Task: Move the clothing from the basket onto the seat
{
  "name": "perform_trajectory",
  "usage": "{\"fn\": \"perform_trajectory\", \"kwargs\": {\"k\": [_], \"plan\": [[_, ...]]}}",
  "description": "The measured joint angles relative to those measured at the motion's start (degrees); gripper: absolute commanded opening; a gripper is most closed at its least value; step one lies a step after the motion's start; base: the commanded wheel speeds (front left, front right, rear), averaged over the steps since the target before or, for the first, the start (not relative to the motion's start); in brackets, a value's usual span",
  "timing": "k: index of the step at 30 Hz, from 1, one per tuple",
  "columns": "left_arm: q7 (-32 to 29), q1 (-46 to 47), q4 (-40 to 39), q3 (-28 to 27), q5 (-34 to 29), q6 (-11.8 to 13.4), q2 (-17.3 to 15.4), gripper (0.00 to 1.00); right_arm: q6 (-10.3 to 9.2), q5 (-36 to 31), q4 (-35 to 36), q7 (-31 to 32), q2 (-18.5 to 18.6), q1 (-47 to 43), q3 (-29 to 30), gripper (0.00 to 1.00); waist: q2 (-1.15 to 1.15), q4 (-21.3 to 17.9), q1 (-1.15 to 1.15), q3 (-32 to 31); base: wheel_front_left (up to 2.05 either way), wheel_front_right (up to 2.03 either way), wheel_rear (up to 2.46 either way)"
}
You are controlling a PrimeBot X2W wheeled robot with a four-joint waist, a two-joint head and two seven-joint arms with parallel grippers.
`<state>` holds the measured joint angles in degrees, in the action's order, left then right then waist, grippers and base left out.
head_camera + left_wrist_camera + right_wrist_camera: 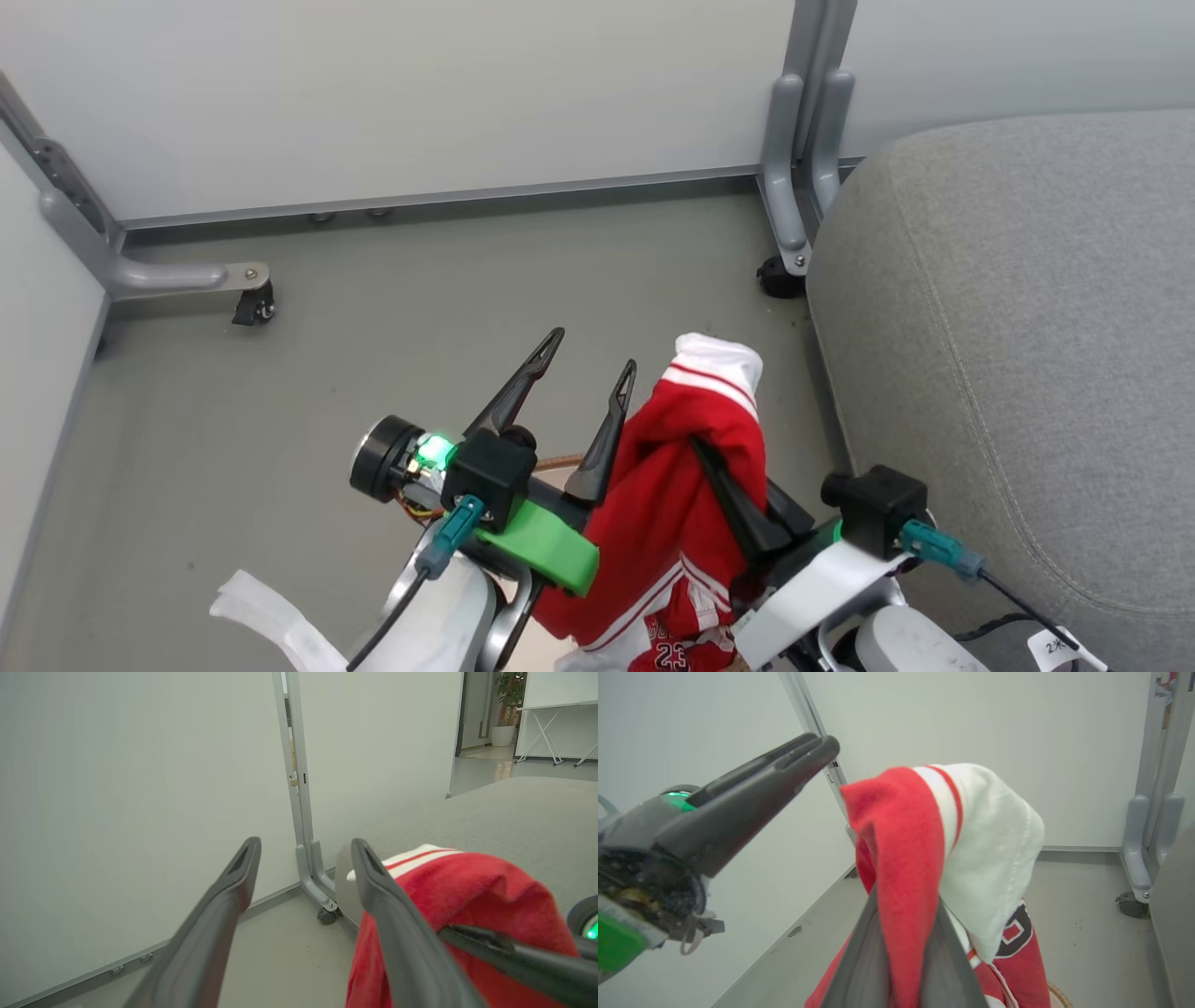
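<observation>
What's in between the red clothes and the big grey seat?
Only a narrow strip of grey floor lies between the red clothes and the seat, seen in the head view; they don't touch.

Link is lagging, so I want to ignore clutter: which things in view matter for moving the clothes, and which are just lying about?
Job in hand:
clothing, gripped by the right hand
left hand, open beside it
seat
basket rim, just a sliver

Lying about:
partition panels
castor
white strip
potted plant
</observation>
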<state>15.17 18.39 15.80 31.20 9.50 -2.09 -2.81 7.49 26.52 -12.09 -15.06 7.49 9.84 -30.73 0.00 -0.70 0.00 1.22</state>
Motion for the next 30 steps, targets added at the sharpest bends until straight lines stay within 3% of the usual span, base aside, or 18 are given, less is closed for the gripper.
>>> {"fn": "perform_trajectory", "kwargs": {"k": [10, 19, 30], "plan": [[0.0, -3.53, -1.64, -3.64, 3.03, -1.97, -0.69, 1.0, 0.0, -4.55, 4.81, 0.0, 0.03, 0.75, 7.62, 0.0, 0.0, -3.95, 0.0, 2.81, 0.0, 0.0, 0.0], [0.0, -6.37, -6.04, -6.04, -0.69, -1.23, -2.63, 1.0, -0.01, -7.55, 9.37, 0.0, -0.2, 0.07, 12.58, 0.0, 0.0, -9.66, 0.0, 5.84, 0.0, 0.0, 0.0], [0.0, -7.93, -11.2, -7.99, -2.35, -3.97, -4.97, 1.0, 0.0, -10.68, 14.48, 0.0, -1.59, -3.7, 16.96, 0.0, 0.0, -18.17, 0.0, 11.07, 0.0, 0.0, 0.0]]}}
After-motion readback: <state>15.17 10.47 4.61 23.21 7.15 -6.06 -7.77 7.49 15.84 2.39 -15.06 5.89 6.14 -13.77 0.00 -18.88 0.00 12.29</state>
